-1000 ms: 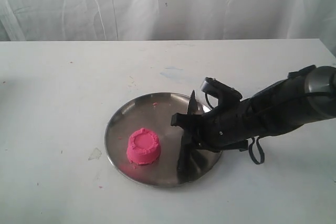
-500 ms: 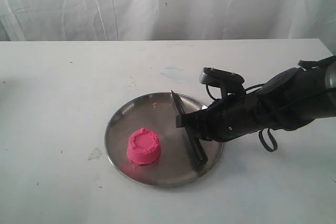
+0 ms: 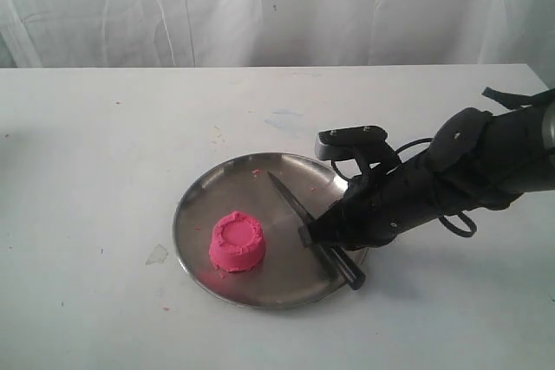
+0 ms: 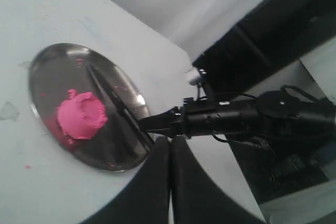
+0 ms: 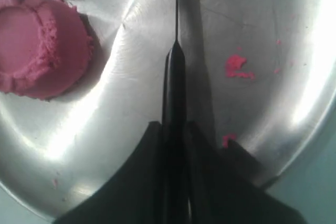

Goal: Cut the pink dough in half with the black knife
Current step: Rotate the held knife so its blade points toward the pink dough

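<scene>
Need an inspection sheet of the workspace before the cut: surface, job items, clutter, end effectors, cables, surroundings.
Surface: white table with a round steel plate on it.
Job's things: pink dough uncut, one lump on the plate. The black knife is held by its handle, blade slanted over the plate, apart from the dough.
Clutter: pink crumbs on the plate; a small stain on the table beside the plate.
End effectors: right end effector shut on the knife handle; left end effector shut, empty, away from the plate.
Cables: black cable looped beside the right arm.
Surroundings: white curtain behind the table.
</scene>
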